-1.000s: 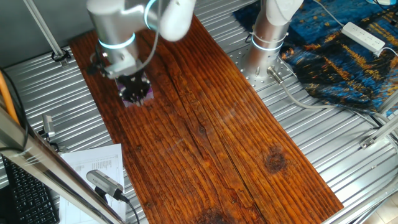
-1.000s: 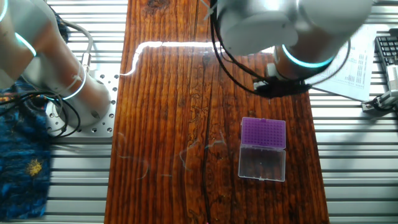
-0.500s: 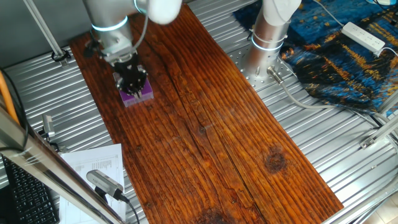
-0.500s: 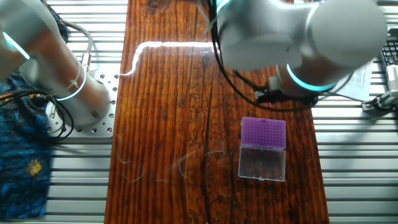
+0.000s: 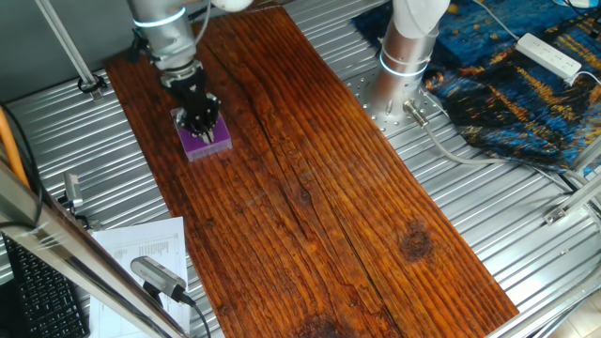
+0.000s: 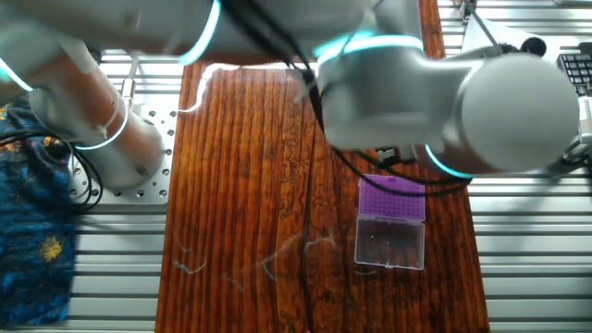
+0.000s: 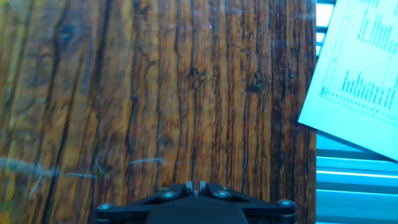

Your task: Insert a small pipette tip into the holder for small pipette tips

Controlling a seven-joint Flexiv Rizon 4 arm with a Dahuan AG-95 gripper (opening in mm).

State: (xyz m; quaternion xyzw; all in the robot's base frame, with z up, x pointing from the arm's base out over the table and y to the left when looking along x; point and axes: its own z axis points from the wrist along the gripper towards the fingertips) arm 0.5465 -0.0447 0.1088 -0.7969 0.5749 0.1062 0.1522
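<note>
In the hand view the jaws sit pressed together at the bottom edge, with no gap showing between the two fingertips. Whether the small pipette tip is pinched between them I cannot tell; nothing pale shows there, and so thin a sliver could easily be hidden. Ahead of the fingers lies bare wood grain, a few faint pale threads, and a printed sheet off to the right.

In one fixed view the jaws appear over the holder for small pipette tips, their ends well above the height of its purple rack. The other fixed view has the arm's big grey joint just beyond the rack's far edge and a black cable crossing the rack, while the purple top and the clear box below it stay visible near the counter's right side.

My reading is that this is the insertion step, though the hand is off beyond the rack's far edge, not lined up over it. If a tip is held, the next move calls for lining up over the rack, then a straight, slow descent into one hole, kept vertical, then a small release without nudging the light box sideways.
</note>
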